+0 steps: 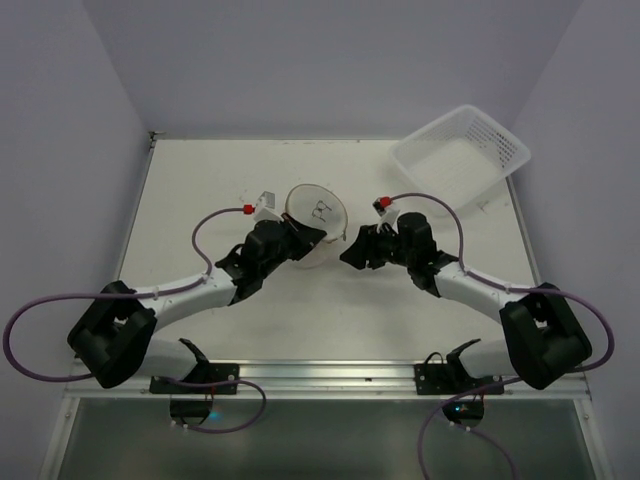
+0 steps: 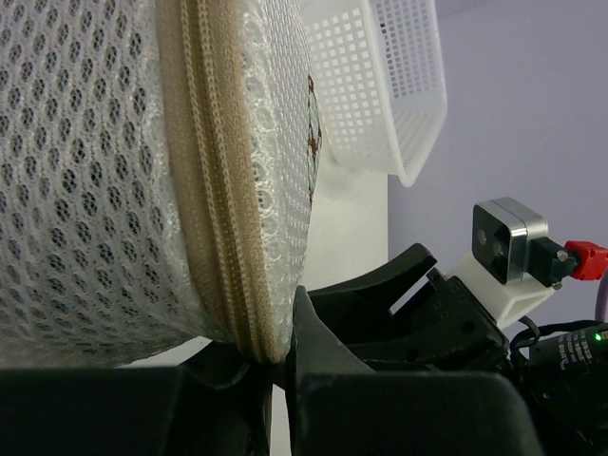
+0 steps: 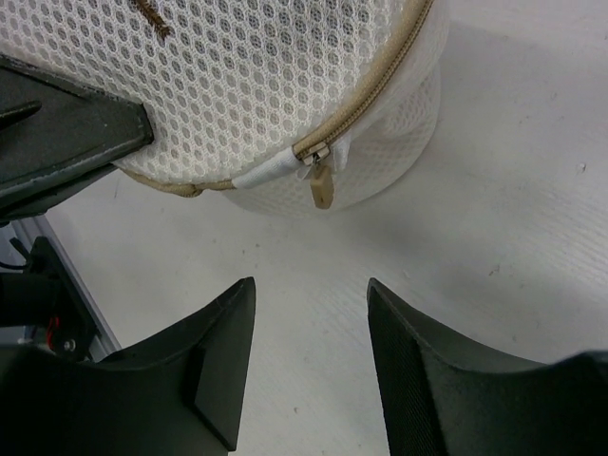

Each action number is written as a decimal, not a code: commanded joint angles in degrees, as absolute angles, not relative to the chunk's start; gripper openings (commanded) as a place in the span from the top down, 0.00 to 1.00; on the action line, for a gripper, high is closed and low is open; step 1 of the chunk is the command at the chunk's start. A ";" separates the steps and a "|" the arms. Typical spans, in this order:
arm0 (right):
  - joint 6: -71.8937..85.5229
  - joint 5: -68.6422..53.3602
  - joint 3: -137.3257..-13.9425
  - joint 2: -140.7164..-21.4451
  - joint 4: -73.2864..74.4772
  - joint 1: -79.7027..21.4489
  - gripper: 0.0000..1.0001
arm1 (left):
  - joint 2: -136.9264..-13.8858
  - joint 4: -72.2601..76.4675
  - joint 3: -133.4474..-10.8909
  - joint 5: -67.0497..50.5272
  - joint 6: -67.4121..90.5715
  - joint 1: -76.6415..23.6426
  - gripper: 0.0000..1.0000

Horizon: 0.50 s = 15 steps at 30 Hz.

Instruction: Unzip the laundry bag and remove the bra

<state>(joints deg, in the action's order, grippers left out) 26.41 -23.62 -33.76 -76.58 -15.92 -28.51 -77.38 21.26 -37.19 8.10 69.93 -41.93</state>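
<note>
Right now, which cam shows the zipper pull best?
Right wrist: the tan zipper pull hangs in plain view off the laundry bag, just beyond the right gripper. Left wrist shows only the closed zipper track, no pull. Top external shows the bag small; the pull can't be made out.

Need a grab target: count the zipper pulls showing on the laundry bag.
1. The zipper pull hangs from the laundry bag's rim, just ahead of the right gripper; another may be hidden on the far side.
</note>
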 commanded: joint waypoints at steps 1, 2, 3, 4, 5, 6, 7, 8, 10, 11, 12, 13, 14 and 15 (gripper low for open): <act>24.79 -23.73 -37.18 -77.87 -20.65 -29.00 0.48 | -74.97 23.38 -38.06 8.35 71.10 -42.10 1.00; 24.52 -23.73 -37.87 -78.48 -20.74 -29.09 0.48 | -74.97 23.38 -37.88 8.26 71.10 -42.10 1.00; 24.35 -23.73 -38.23 -78.66 -20.66 -29.18 0.49 | -74.88 23.38 -37.97 8.09 71.19 -42.10 1.00; 24.26 -23.73 -38.58 -78.92 -20.65 -29.18 0.50 | -74.80 23.38 -37.79 8.00 71.28 -42.10 1.00; 24.17 -23.47 -39.28 -79.62 -20.65 -29.18 0.50 | -74.71 23.38 -37.71 8.00 71.28 -42.10 1.00; 24.08 -23.29 -39.64 -80.06 -20.48 -29.18 0.50 | -74.62 23.38 -37.71 8.00 71.28 -42.10 1.00; 24.00 -23.12 -39.90 -80.33 -20.57 -29.27 0.51 | -74.53 23.38 -37.71 8.00 71.45 -42.10 1.00; 23.91 -23.03 -40.42 -80.68 -20.57 -29.27 0.52 | -74.36 23.47 -37.62 7.91 71.46 -42.10 1.00; 23.82 -23.38 -40.78 -81.39 -20.57 -29.27 0.55 | -74.27 23.29 -37.62 7.82 71.28 -42.10 1.00; 23.73 -23.29 -41.13 -81.56 -20.57 -29.27 0.55 | -74.09 23.29 -37.53 7.82 71.37 -42.10 1.00; 23.82 -22.94 -41.31 -81.82 -20.57 -29.35 0.56 | -74.00 23.29 -37.44 7.82 71.28 -42.10 1.00; 23.82 -22.85 -41.31 -81.91 -20.57 -29.36 0.56 | -73.92 23.20 -37.53 7.65 71.19 -42.10 1.00; 23.82 -22.68 -41.57 -82.09 -20.57 -29.27 0.58 | -73.83 23.20 -37.44 7.47 71.19 -42.10 1.00; 23.56 -22.41 -41.66 -82.00 -20.48 -29.35 0.59 | -73.74 23.12 -37.35 7.38 71.02 -42.10 1.00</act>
<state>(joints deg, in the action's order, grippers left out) 25.23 -23.49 -39.13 -81.54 -17.65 -28.99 -75.92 21.21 -37.17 7.57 70.94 -41.93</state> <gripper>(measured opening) 0.421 0.061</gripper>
